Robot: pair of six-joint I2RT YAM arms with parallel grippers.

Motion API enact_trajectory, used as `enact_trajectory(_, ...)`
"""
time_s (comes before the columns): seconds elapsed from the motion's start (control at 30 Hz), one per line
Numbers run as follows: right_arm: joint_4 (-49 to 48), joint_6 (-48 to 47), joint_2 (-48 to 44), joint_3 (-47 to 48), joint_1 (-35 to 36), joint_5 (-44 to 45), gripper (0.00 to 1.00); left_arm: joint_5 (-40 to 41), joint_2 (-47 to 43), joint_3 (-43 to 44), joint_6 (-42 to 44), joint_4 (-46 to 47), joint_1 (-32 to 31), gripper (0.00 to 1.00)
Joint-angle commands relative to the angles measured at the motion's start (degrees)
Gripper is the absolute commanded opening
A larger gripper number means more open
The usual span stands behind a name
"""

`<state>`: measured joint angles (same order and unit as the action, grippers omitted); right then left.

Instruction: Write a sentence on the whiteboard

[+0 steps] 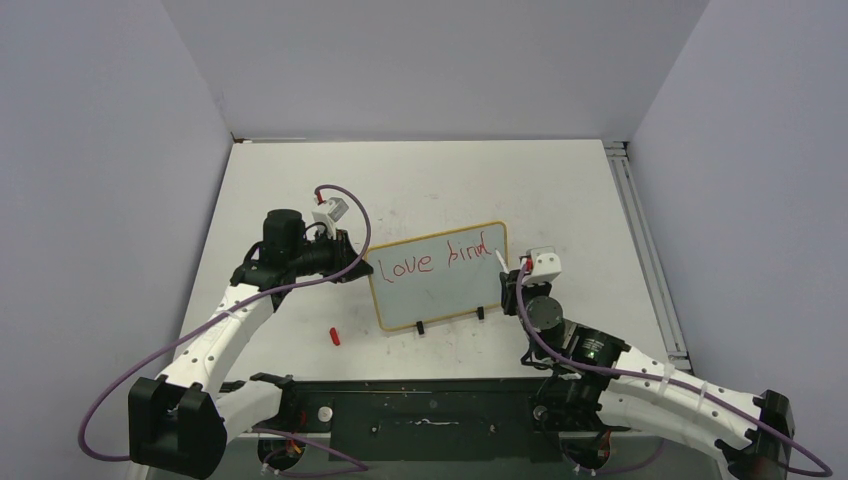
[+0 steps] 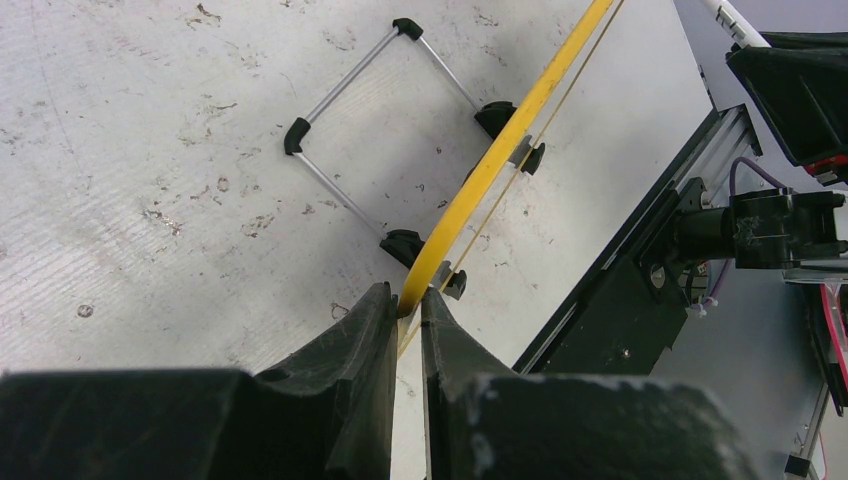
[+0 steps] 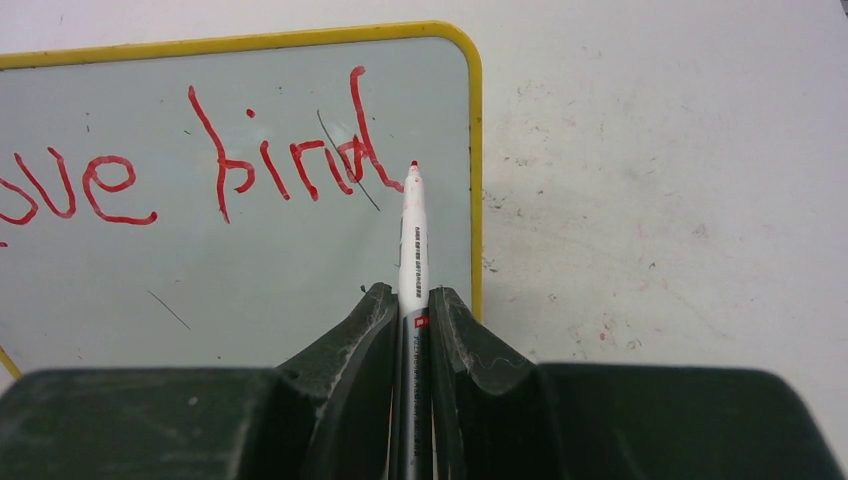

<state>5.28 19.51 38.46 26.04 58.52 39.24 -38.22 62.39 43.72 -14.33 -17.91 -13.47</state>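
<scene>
The whiteboard (image 1: 440,295) with its yellow frame stands tilted near the table's middle. Red words, the sentence (image 1: 440,258), read "love bird" along its top. In the right wrist view the sentence (image 3: 230,165) ends just left of the marker tip. My right gripper (image 3: 411,292) is shut on a white marker (image 3: 412,230), red tip at the board's right edge; contact with the board cannot be told. My left gripper (image 2: 408,297) is shut on the whiteboard's yellow frame (image 2: 500,150) at the board's left end. From above, the left gripper (image 1: 358,268) and right gripper (image 1: 515,285) flank the board.
A red marker cap (image 1: 336,336) lies on the table in front of the board's left corner. A wire stand (image 2: 385,120) with black corners sits behind the board. An aluminium rail (image 1: 640,240) runs along the table's right edge. Grey walls enclose three sides.
</scene>
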Motion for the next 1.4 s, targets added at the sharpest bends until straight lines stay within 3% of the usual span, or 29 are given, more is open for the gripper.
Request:
enact_trajectory(0.0, -2.10, -2.02, 0.05, 2.00, -0.31, 1.12, 0.05, 0.85, -1.42, 1.10, 0.26, 1.04, 0.00, 0.10)
enact_trajectory(0.67, -10.47, -6.37, 5.34, 2.32, -5.10, -3.85, 0.05, 0.86, -1.24, 1.05, 0.26, 0.99, -0.06, 0.10)
enact_trajectory(1.37, -8.35, -4.10, 5.72, 1.16, -5.65, -7.13, 0.05, 0.83, -1.16, 1.27, 0.36, 0.95, -0.05, 0.10)
